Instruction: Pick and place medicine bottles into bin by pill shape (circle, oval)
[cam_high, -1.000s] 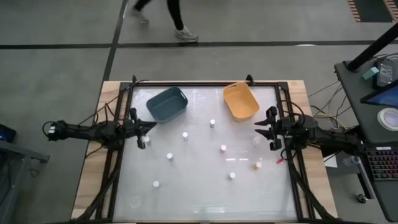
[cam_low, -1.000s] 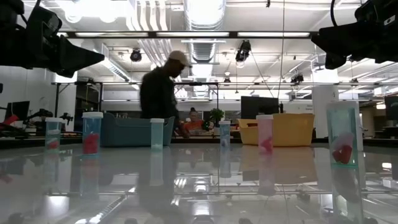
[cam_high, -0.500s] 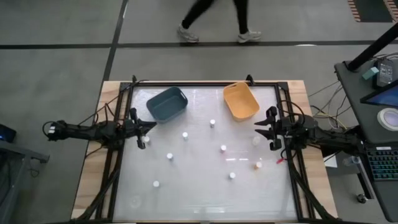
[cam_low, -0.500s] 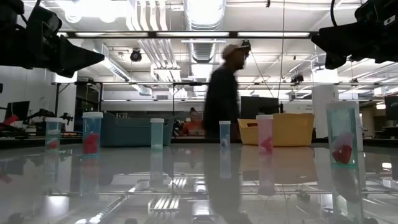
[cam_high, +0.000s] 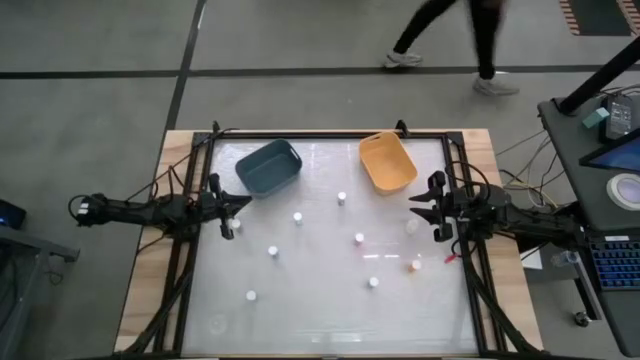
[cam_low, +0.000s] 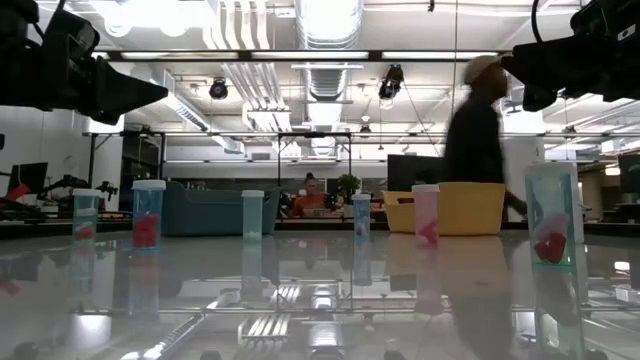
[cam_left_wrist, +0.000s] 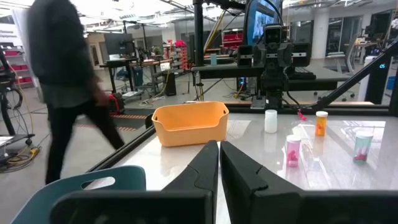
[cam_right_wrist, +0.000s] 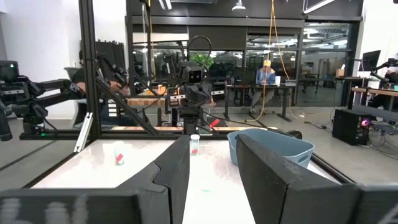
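Observation:
Several medicine bottles, tiny upright cylinders with white tops, stand on their bases across the glossy table: one (cam_high: 341, 198) near the middle, one (cam_high: 272, 252) left of centre, an orange-tinted one (cam_high: 414, 266) at the right. The dark blue bin (cam_high: 268, 166) and the orange bin (cam_high: 387, 162) stand at the far edge. My left gripper (cam_high: 232, 205) hovers shut and level at the left edge, well above the table (cam_left_wrist: 219, 144). At the right edge my right gripper (cam_high: 418, 208) hovers open with nothing between its fingers (cam_right_wrist: 213, 142).
A small red scrap (cam_high: 449, 259) lies by the right frame rail. A black frame (cam_high: 330, 134) runs round the table. A person (cam_high: 450, 30) walks on the floor beyond the far edge. Between the bottles lies open tabletop (cam_high: 320, 320), widest toward the near edge.
Both arms and all the bottles have kept still. Only the person beyond the far edge has walked from left to right.

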